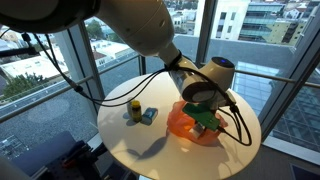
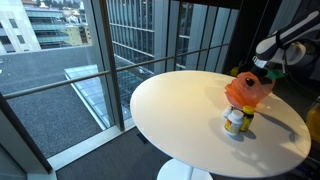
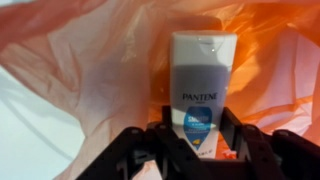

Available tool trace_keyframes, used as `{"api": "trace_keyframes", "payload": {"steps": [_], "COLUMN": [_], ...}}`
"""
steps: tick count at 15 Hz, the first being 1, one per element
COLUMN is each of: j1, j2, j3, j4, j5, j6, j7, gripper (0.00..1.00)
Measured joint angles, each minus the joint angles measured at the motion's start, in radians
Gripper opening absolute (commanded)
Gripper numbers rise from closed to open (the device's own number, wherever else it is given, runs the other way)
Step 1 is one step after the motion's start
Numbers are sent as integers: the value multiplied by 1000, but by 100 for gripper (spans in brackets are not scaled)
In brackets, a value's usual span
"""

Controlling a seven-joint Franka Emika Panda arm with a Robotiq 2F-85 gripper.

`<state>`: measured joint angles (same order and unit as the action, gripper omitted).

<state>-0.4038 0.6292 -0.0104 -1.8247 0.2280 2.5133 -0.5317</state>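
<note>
Wrist view shows the gripper (image 3: 200, 130) with its jaws clamped on the near end of a shampoo bottle (image 3: 203, 70). The bottle's long axis runs straight ahead from the jaws, cap farthest, inside the orange bag (image 3: 80, 70).

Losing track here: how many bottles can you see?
2. A white bottle is held in the gripper at the orange bag; a yellow bottle stands on the table beside a small blue box. The bag may hide more.
</note>
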Motion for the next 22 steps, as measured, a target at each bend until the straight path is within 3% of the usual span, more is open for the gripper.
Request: {"api": "trace_keyframes", "payload": {"steps": [10,22], "j1": [-15,-25], "j2": [-101,-142], "j3": [4,-16], "j4": [-35,-6], "j5": [0,71], "j6": [-38,-365], "j7": [0,0], "gripper": [25,25]}}
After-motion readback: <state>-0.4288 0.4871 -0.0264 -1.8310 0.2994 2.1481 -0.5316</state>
